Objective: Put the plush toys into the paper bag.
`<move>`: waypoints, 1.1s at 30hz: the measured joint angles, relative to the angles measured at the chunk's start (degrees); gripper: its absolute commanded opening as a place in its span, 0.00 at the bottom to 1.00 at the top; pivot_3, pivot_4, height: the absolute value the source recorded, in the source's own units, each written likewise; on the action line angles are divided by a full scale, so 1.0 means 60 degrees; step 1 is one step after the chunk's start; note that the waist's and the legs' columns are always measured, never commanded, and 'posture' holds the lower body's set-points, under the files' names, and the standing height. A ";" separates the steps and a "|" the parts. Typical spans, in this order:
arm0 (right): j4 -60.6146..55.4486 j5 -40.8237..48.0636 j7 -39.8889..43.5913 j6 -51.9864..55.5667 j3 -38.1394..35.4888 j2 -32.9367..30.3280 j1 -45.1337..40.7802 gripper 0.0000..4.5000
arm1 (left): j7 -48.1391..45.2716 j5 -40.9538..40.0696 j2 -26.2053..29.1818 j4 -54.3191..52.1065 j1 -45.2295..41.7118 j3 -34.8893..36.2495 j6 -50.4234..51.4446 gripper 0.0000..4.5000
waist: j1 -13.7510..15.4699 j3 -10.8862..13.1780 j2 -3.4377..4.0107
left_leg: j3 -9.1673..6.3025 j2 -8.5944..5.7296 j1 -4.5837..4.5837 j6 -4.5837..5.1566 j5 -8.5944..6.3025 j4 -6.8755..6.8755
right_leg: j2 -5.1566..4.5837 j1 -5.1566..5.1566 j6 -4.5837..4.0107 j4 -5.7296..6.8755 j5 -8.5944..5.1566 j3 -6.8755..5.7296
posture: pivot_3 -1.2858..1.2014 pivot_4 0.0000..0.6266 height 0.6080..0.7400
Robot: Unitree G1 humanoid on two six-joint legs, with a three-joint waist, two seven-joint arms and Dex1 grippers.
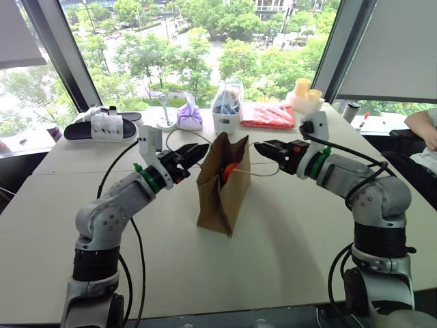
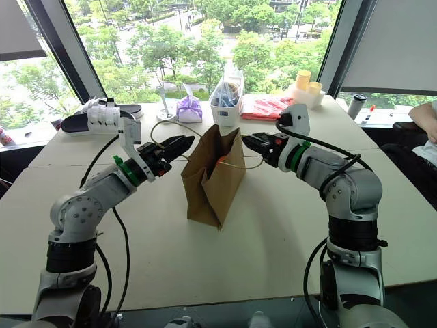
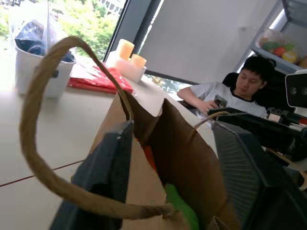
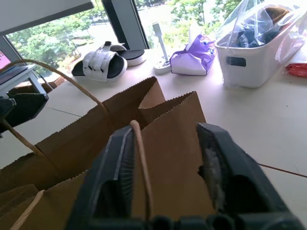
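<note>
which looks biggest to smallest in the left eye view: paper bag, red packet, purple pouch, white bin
1. paper bag, clearly largest, though also nearest the camera
2. red packet
3. white bin, close to the packet, so unsure
4. purple pouch, smallest

White sandals point(image 1: 102, 127) — purple pouch point(image 1: 190, 117).

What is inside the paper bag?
Inside the paper bag, an orange toy and a green toy show near the opening; the bag's walls hide their lower parts.

paper bag point(image 1: 222, 188) upright mid-table point(image 1: 287, 239), plush toys point(image 1: 231, 171) inside, between left gripper point(image 1: 198, 154) and right gripper point(image 1: 263, 149)
</note>
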 measured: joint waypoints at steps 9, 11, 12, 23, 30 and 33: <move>-0.0081 0.0828 -0.0378 -0.0251 -0.1081 -0.0128 -0.1213 0.99 | -0.0438 -0.1144 0.1242 -0.0723 0.0635 0.0782 0.0805 1.00 | -0.0027 0.0001 0.0002 | -0.0007 0.0003 -0.0004 0.0001 -0.0001 -0.0008 | -0.0001 -0.0018 0.0000 0.0008 0.0000 0.0002 | 0.52 0.24 1.00; -0.0039 0.0840 -0.0604 -0.0532 -0.1445 -0.0202 -0.1381 0.99 | -0.0589 -0.1235 0.1503 -0.0779 0.0959 0.0942 0.0852 1.00 | -0.0015 0.0000 0.0001 | -0.0004 0.0003 -0.0004 0.0015 -0.0009 -0.0008 | -0.0001 -0.0015 0.0000 0.0007 0.0000 0.0001 | 0.52 0.24 1.00; 0.0074 0.0843 -0.0750 -0.0631 -0.1646 -0.0266 -0.1376 0.99 | -0.0704 -0.1227 0.1711 -0.0784 0.1194 0.0974 0.0862 1.00 | 0.0006 0.0000 0.0001 | -0.0001 0.0002 -0.0004 0.0026 -0.0015 -0.0006 | -0.0003 -0.0011 0.0000 0.0004 0.0000 0.0001 | 0.52 0.24 1.00; -0.0025 0.0394 -0.1131 -0.1132 -0.1405 -0.0500 0.1191 0.99 | -0.1467 -0.0439 0.1609 -0.0930 0.1982 0.0617 0.0183 1.00 | -0.0001 0.0003 0.0007 | 0.0005 0.0003 -0.0005 0.0047 -0.0027 -0.0007 | -0.0005 -0.0009 -0.0001 0.0003 -0.0001 0.0003 | 0.52 0.24 1.00; -0.0421 -0.0051 -0.0872 -0.1700 -0.0003 -0.0053 0.2190 0.99 | -0.1821 0.0159 0.1657 -0.0417 0.1994 0.0216 -0.0103 1.00 | -0.0053 0.0001 0.0010 | 0.0010 0.0004 0.0001 0.0046 -0.0027 -0.0009 | 0.0002 -0.0013 -0.0001 0.0007 0.0000 0.0004 | 0.52 0.24 1.00; -0.0441 -0.0168 -0.0682 -0.1793 0.0671 0.0115 0.2413 0.99 | -0.2383 0.0230 0.1885 -0.0477 0.2411 0.0074 -0.0053 1.00 | -0.0042 0.0003 0.0013 | 0.0006 0.0005 -0.0001 0.0048 -0.0027 -0.0007 | -0.0002 -0.0014 -0.0001 0.0006 -0.0001 0.0006 | 0.52 0.24 1.00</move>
